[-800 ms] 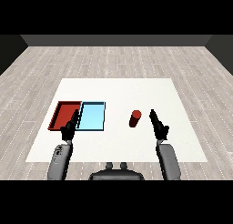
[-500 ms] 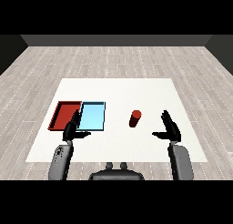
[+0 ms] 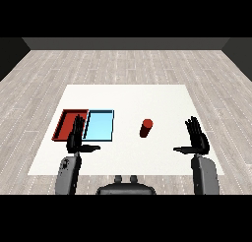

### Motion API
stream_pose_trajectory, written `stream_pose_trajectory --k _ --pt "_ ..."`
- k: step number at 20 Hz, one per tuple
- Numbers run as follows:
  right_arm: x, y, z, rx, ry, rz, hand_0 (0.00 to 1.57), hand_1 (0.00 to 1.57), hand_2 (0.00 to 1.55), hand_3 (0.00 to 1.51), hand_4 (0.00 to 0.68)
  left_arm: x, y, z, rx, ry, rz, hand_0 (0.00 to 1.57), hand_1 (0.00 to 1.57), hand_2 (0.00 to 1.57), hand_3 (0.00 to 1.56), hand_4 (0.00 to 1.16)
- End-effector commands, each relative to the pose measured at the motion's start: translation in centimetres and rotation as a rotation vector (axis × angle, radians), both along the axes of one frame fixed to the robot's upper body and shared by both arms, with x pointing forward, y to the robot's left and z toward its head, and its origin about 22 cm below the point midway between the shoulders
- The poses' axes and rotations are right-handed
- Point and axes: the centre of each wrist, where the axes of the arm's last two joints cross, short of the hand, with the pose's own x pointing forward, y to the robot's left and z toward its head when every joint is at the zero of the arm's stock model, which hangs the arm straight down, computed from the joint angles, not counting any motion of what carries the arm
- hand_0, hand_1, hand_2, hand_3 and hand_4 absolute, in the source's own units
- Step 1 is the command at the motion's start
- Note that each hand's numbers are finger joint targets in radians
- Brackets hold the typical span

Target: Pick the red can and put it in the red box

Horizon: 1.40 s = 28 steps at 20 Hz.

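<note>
Red can [image 3: 146,128] is seen upright on the table [image 3: 128,96], right of the blue tray [image 3: 99,126] and red tray [image 3: 70,124]. Fingers are held spread on the left hand [image 3: 76,139] and right hand [image 3: 197,139], nothing gripped.

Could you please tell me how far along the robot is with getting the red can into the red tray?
Nothing is done yet: the red can stands upright on the white table, apart from both hands. In hand: the right hand is open to the can's right, not touching it. Left: grasping the can, carrying it past the light blue tray and setting it in the red tray.
</note>
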Motion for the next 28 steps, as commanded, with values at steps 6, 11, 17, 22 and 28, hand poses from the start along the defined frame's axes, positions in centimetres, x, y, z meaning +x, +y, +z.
stream_pose_trajectory --k 6,11,17,22,28 --pt "0.2 -1.9 0.8 0.001 -0.027 0.017 0.00 0.00 0.00 0.00 0.000 -1.3 -0.5 -1.5 -0.029 -0.039 0.008 0.00 0.00 0.00 0.00 0.00" --pt "-1.4 -1.2 -2.0 0.004 -0.006 0.024 0.00 0.00 0.00 0.00 0.000 -0.5 0.8 0.9 -0.052 -0.050 -0.017 0.00 0.00 0.00 0.00 0.00" --pt "2.8 1.1 -1.8 0.014 0.024 0.033 0.00 0.00 0.00 0.00 0.000 0.0 0.8 -0.5 -0.040 -0.065 -0.017 0.00 0.00 0.00 0.00 0.00" --pt "3.6 1.8 0.6 0.016 0.049 0.049 0.00 0.00 0.00 0.00 0.000 -0.6 0.5 -0.7 -0.068 -0.069 -0.012 0.00 0.00 0.00 0.00 0.00" --pt "4.5 3.5 -3.4 0.068 0.078 0.065 0.00 0.00 0.00 0.00 0.000 -0.7 -0.9 0.7 -0.065 -0.053 0.004 0.00 0.00 0.00 0.00 0.00"
